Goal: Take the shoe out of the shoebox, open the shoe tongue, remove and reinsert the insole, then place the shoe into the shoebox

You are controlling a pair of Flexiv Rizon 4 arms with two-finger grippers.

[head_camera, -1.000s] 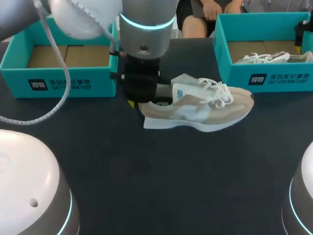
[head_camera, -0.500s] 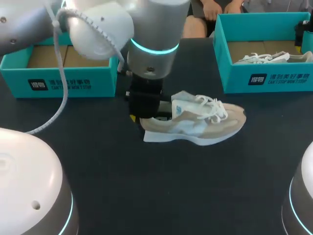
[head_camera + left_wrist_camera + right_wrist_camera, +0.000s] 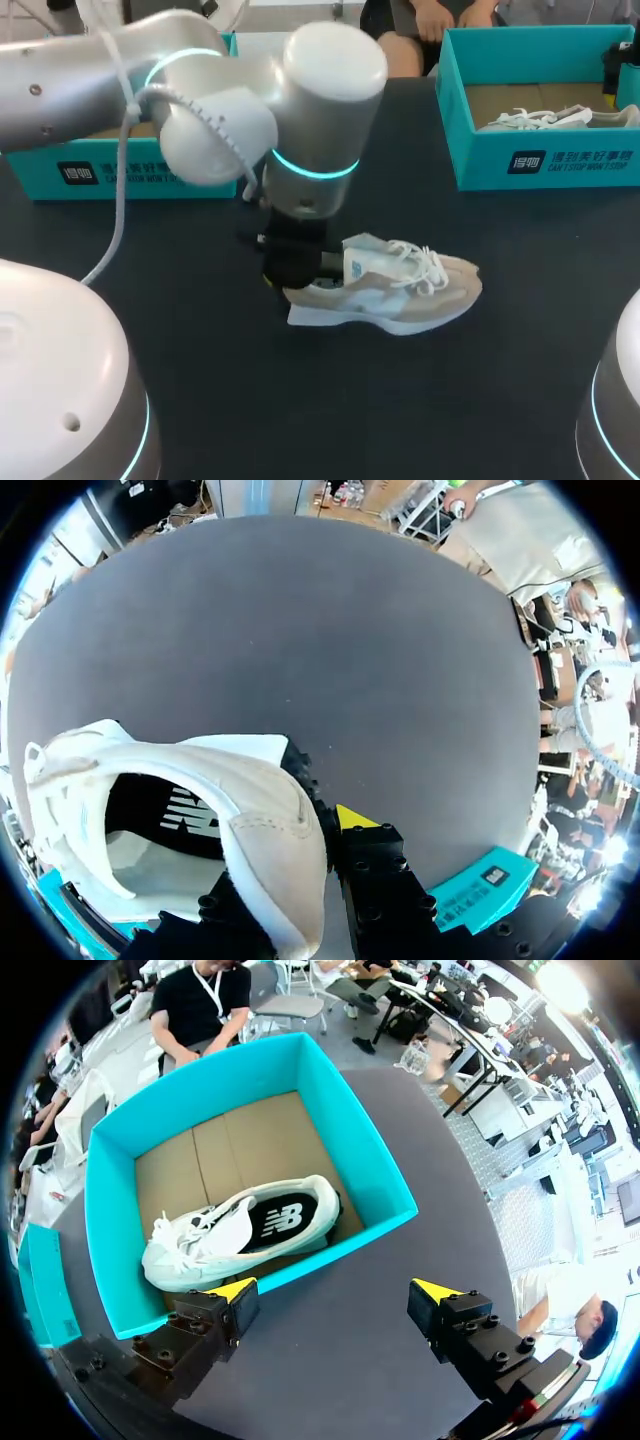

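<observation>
**Left arm pose.** The left arm (image 3: 180, 110) enters from the left side and bends down over the bench (image 3: 250, 400). Its wrist stands vertical above the heel of the shoe (image 3: 390, 290).

**Shoe position.** The shoe is held sole down above the bench. Its toe points toward the right shoebox (image 3: 540, 160), and it is well apart from the left shoebox (image 3: 90, 170).

**Left wrist view.** The left gripper (image 3: 305, 865) is visible beneath the wrist in the head view. This view shows the heel wall between the fingers. One yellow tip sits outside the heel and the other is covered by it, so the fingers appear to be pinching the heel.

**Right wrist view only.** The right gripper (image 3: 332, 1290) hangs over the bench just beside the right shoebox. Its fingers are spread, with nothing between them. A second shoe (image 3: 240, 1230) lies inside that box.
</observation>
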